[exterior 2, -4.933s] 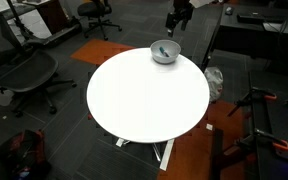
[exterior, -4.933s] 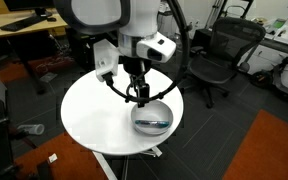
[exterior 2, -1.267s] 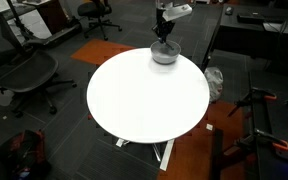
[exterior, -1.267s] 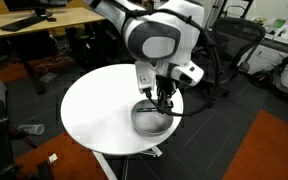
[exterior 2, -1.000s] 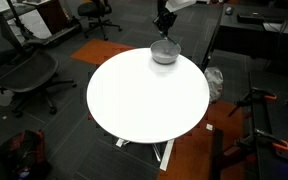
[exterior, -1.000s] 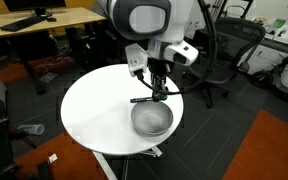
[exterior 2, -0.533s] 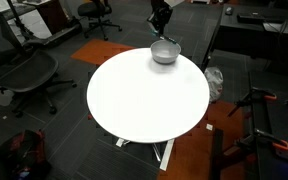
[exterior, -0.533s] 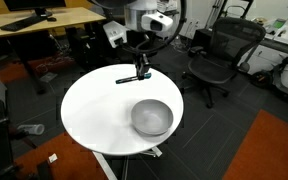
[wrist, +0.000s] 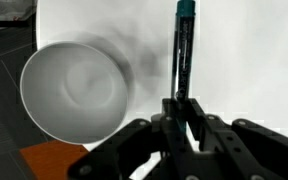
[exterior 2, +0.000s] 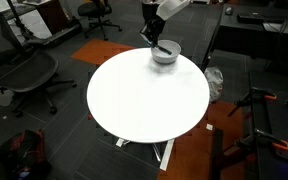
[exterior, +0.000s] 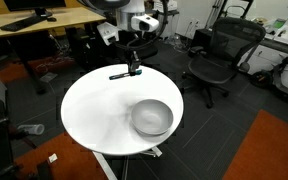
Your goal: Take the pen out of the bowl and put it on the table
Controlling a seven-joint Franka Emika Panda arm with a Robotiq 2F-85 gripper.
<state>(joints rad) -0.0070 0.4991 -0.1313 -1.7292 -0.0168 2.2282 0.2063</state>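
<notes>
A thin dark pen [exterior: 122, 75] with a bluish tip hangs level in the air above the round white table [exterior: 94, 120], clamped in my gripper [exterior: 134, 68]. The wrist view shows the pen [wrist: 181, 50] sticking straight out from between my shut fingers [wrist: 170, 112], with my gripper [wrist: 181, 108] over bare tabletop. The light grey bowl [exterior: 151, 118] stands empty near the table's edge, to the side of the gripper. In the wrist view the bowl [wrist: 74, 90] lies left of the pen. In an exterior view my gripper [exterior 2: 150, 38] hovers just beside the bowl [exterior 2: 165, 51].
Black office chairs [exterior: 216, 55] stand around the table, and a tan wooden desk [exterior: 34, 22] lies behind it. Another chair [exterior 2: 24, 70] sits off the table's far side. Orange carpet [exterior: 274, 150] covers part of the dark floor.
My gripper has risen out of the bowl with the pen and carried it away from the bowl, over the bare part of the table. The bowl stays where it was, now empty.
</notes>
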